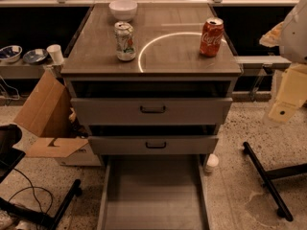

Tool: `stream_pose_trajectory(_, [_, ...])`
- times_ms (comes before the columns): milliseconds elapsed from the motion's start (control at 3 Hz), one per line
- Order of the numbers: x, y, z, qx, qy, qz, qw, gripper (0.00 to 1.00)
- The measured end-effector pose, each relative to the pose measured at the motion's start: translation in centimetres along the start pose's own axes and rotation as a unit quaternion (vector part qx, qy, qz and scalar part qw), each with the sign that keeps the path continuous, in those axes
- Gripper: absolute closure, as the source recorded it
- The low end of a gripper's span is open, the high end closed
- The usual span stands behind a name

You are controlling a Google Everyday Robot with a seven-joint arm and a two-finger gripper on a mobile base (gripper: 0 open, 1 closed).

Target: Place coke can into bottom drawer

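The coke can (211, 37), red with white script and a silver top, stands upright at the right side of the cabinet top (163, 56). The bottom drawer (152, 195) is pulled far out toward me, a long grey tray with nothing showing in it. My gripper (286, 99) hangs at the right edge of the view, beside the cabinet and above the level of its top, to the right of the coke can and apart from it. It holds nothing that I can see.
A white-and-green can (125, 41) and a white bowl (123, 9) stand on the cabinet top. Two upper drawers (152, 110) are slightly open. A cardboard box (48, 123) sits left, a small white bottle (211, 163) and black stand legs (266, 176) right.
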State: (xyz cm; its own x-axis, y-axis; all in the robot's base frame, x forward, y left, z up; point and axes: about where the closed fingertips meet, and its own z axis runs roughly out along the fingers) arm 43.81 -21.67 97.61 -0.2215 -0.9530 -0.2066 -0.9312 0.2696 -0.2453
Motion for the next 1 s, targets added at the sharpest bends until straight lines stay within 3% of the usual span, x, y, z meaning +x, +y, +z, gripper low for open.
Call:
stream_pose_trajectory(333, [0.0,0.0,0.0,0.000,0.000,0.000,1.0000,0.00])
stream_pose_trajectory(667, [0.6,-1.4,0.6,0.024,-0.024,0.018,0.9993,0.00])
stream_pose_trajectory(1000, [2.7,-4.7,2.1,0.072,-0.088,0.054,0.9920,0.00])
